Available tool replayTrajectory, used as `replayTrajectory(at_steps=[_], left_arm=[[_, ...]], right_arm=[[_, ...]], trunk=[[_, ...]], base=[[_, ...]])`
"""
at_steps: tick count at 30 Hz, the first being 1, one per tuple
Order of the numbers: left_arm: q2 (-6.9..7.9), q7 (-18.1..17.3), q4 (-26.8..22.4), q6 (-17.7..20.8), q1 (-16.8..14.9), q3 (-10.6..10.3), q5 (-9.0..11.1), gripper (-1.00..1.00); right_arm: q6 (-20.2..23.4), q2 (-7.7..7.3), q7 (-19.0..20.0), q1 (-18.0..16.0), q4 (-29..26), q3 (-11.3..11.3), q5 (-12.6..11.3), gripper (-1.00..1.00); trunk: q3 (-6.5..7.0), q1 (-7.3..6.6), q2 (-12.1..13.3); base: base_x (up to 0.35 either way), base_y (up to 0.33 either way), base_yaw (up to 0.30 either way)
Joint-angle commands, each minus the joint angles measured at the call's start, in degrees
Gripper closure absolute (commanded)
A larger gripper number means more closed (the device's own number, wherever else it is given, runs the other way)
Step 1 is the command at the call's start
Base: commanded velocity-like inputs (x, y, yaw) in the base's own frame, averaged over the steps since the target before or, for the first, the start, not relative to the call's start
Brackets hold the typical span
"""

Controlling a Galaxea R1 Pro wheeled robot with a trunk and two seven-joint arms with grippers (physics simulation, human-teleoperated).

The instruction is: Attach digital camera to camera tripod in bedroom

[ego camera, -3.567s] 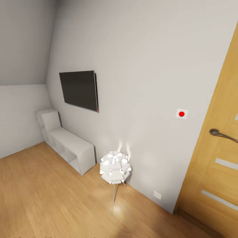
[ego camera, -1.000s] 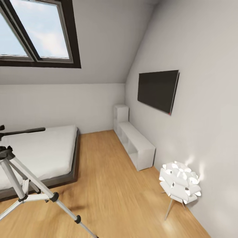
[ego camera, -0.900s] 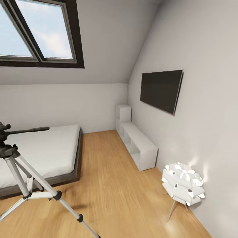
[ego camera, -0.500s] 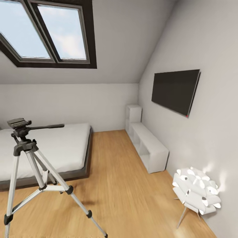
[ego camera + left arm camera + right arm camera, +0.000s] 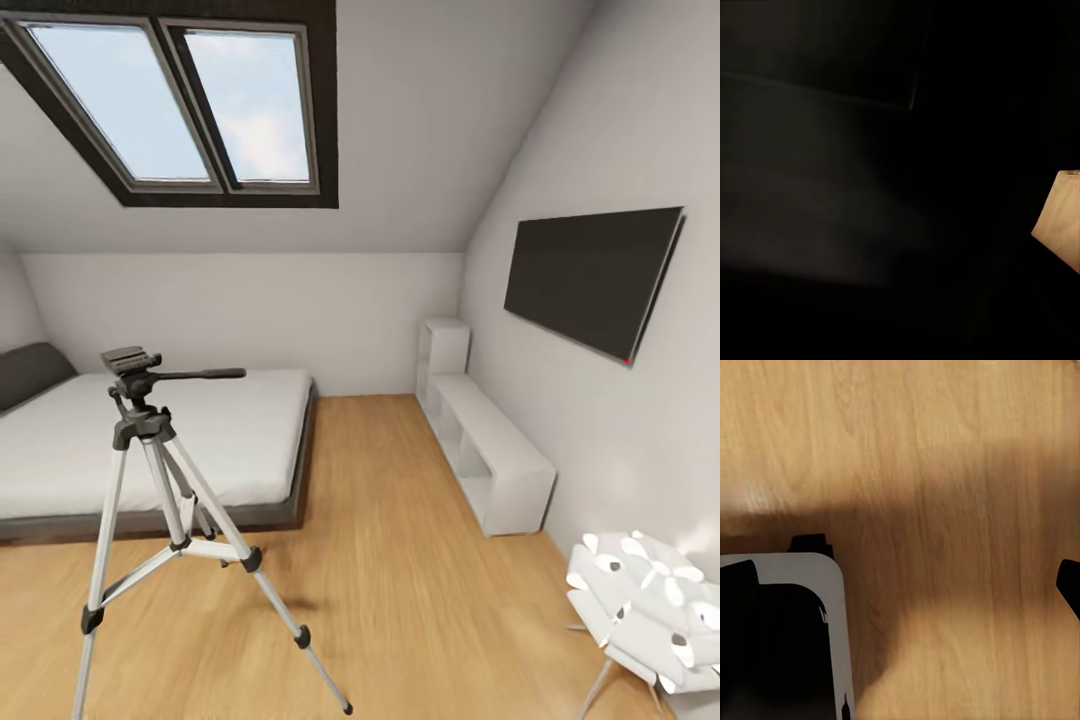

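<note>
Ahead-left on the light wood floor (image 5: 400, 560) stands the silver-legged, black-headed camera tripod (image 5: 160, 480), mount plate bare. I'm mid-approach; next I close in. Finger state: can't tell.

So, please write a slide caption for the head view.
Attic bedroom: camera tripod stands on the wood floor before the bed, under a skylight.

Camera tripod (image 5: 160, 480) on wood floor (image 5: 400, 590)

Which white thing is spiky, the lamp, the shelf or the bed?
The floor lamp by the right wall: its shade bristles with white petals. The low shelf and the bed are smooth and flat.
</note>
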Motion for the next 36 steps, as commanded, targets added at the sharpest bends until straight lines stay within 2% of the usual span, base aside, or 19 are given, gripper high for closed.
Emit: replayTrajectory(at_steps=[1,10,25,36], left_arm=[[-0.02,0.2,0.0,-0.1,0.0,-0.5,0.4,1.00],[0.10,0.1,-0.1,0.0,0.0,-0.5,0.3,1.00],[1.71,0.0,-1.1,-0.1,0.0,-0.6,-0.7,1.00],[1.73,0.0,-0.8,-0.1,0.0,-0.7,-0.6,1.00]], right_arm=[[-0.4,0.00,-0.1,-0.1,0.2,-0.1,0.0,-1.00],[-0.4,0.03,-0.1,-0.1,0.2,0.0,0.0,-1.00],[-0.4,0.06,-0.1,-0.1,0.2,0.0,0.0,-1.00],[-0.5,0.03,-0.1,0.1,0.2,0.0,0.0,-1.00]], trunk=[[-0.07,0.00,-0.1],[-0.07,0.00,-0.1],[-0.07,0.00,-0.1],[-0.07,0.00,-0.1]], base=[[0.000,0.000,0.267],[0.000,0.000,0.267],[0.000,0.000,0.267],[0.000,0.000,0.267]])
